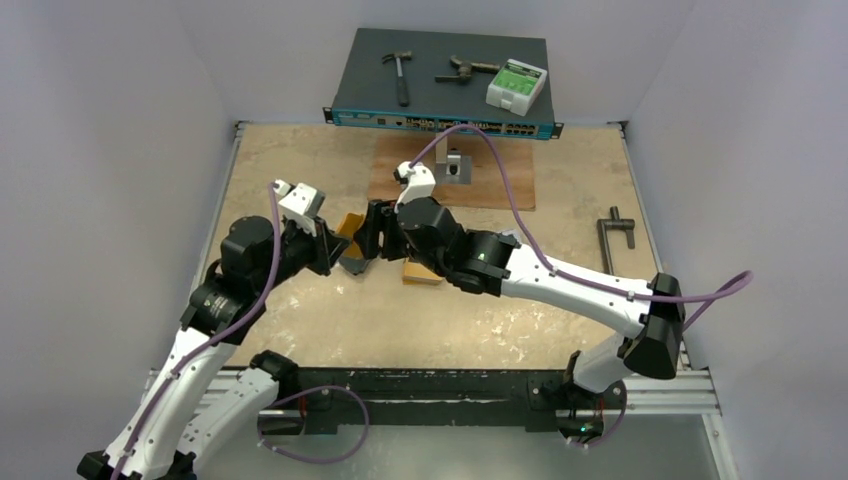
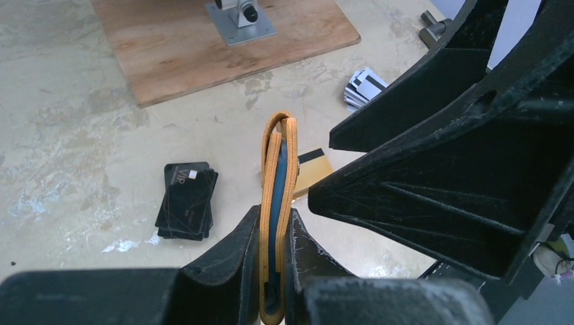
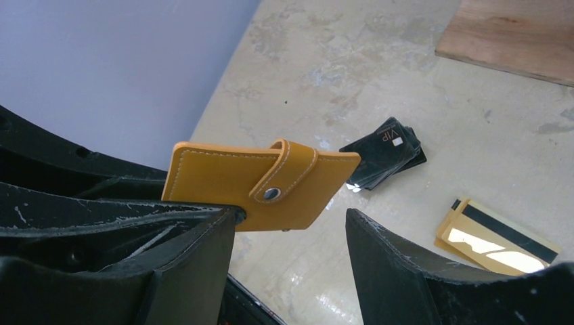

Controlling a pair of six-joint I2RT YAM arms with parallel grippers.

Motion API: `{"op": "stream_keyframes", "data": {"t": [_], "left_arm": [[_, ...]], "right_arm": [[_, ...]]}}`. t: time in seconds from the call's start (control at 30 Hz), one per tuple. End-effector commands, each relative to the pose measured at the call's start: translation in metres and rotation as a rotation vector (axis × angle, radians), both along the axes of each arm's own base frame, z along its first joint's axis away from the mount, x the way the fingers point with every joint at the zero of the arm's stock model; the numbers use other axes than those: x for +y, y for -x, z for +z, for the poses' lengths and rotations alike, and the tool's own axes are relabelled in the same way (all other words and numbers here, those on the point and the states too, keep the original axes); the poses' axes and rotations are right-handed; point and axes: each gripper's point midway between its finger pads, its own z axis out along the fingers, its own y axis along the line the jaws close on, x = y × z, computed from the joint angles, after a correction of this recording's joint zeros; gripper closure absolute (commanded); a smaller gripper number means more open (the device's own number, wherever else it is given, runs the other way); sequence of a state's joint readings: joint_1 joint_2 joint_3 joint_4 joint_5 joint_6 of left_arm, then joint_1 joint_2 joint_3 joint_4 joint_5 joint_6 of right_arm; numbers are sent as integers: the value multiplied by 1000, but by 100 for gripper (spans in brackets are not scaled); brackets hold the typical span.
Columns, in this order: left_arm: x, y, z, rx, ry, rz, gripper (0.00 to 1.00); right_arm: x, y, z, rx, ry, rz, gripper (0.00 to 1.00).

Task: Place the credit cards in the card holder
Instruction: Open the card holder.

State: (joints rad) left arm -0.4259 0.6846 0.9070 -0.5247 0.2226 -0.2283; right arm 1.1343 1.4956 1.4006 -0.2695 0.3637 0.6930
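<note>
My left gripper [image 2: 274, 217] is shut on the orange card holder [image 2: 277, 169], holding it up off the table, closed and edge-on between the fingers. From the right wrist the card holder [image 3: 257, 183] shows its flat face with the snap tab fastened. My right gripper [image 3: 291, 217] stands open just in front of it, nothing between its fingers. In the top view the two grippers meet mid-table, left [image 1: 335, 245] and right [image 1: 372, 235]. Yellow-orange credit cards [image 3: 497, 237] with a black stripe lie on the table below. Silver-grey credit cards [image 2: 364, 87] lie farther off.
A black stack marked VIP [image 2: 187, 201] lies on the table near the card holder. A wooden board [image 1: 500, 185] with a metal fixture [image 1: 457, 165] sits behind, then a network switch [image 1: 440, 85] carrying tools. A clamp [image 1: 615, 235] lies at the right.
</note>
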Motion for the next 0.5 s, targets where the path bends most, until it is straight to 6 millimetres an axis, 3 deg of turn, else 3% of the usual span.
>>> {"op": "stream_keyframes", "data": {"t": [0.0,0.17,0.47], "left_arm": [[-3,-3,7,-23,42,12,100],[-7,0,12,-34,58,-11,100],[-20,12,25,-36,119,-89,100]], "right_arm": [[9,-10,37,-77,-96,-56,39],[20,-15,34,-98,-32,-87,40],[24,-23,18,-154,89,-162,62]]}}
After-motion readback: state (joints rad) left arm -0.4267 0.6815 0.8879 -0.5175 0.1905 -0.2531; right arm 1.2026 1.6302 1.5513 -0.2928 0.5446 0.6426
